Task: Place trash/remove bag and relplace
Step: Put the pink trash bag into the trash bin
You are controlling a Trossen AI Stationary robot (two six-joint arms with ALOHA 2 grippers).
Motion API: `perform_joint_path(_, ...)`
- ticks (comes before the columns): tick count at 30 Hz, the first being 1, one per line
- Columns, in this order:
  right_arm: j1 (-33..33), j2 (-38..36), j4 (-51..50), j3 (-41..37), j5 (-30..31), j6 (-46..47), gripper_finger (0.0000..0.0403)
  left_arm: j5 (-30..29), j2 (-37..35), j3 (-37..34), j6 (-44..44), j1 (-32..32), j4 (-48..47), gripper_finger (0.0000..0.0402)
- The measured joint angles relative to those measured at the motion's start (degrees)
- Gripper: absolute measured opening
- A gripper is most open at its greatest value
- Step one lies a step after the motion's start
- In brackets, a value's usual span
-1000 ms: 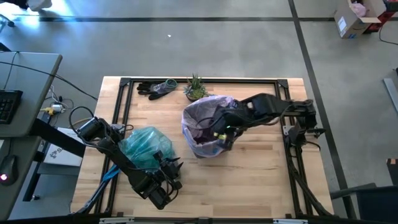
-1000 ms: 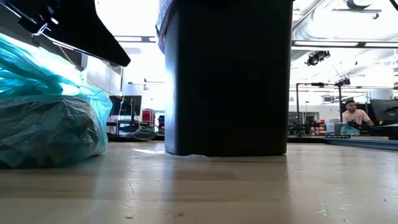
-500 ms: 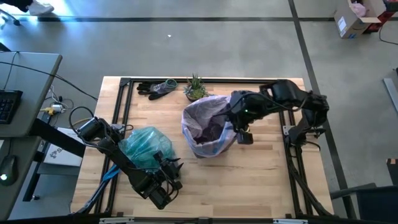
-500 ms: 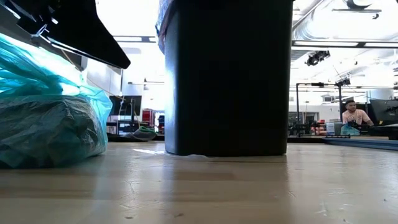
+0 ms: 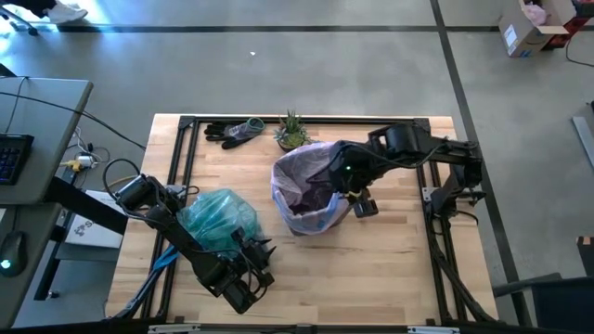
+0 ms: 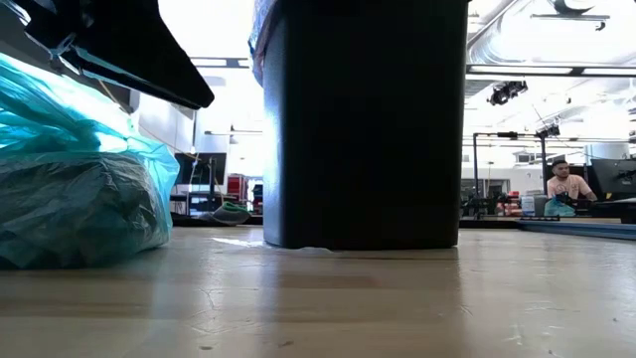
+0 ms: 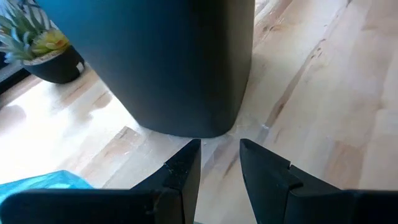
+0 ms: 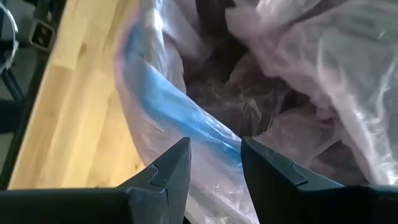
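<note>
While no writing is legible, the right claw (image 8: 214, 163) gapes emptily above the pink liner (image 8: 323, 68).

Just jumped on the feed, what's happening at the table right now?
A bin-liner swap is under way. The full teal bag sits out of the bin on the table's left side, beside the left arm, whose left gripper hangs open and empty near the front edge. The dark bin in the middle already wears a pale pink bag. The right gripper hovers open at the bin's right rim, over the pink liner's blue drawstring band, holding nothing.
</note>
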Motion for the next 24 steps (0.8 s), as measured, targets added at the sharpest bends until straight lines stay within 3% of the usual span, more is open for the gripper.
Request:
perform_joint_path(6,-1.01,0.01,0.01,-5.36,0.54,-3.8,0.0128,0.21,0.0,0.0,0.18,0.0,1.31,0.0097)
perform_joint_path(11,-0.68,0.01,-0.01,-8.76,6.4,-6.14,0.0121,0.88,0.0,0.0,0.48,0.0,1.69,0.0097)
perform_joint_path(13,-0.02,0.01,0.05,-9.38,8.45,-6.99,0.01,0.9,0.0,0.0,0.5,0.0,1.66,0.0097)
perform_joint_path(17,1.46,0.01,0.02,-9.61,10.44,-8.58,0.0017,0.93,0.0,0.0,0.68,0.02,1.56,0.0097)
perform_joint_path(24,5.73,-1.69,-0.05,-8.58,21.7,-6.14,0.0,1.01,0.0,0.0,0.99,0.09,1.67,0.0097)
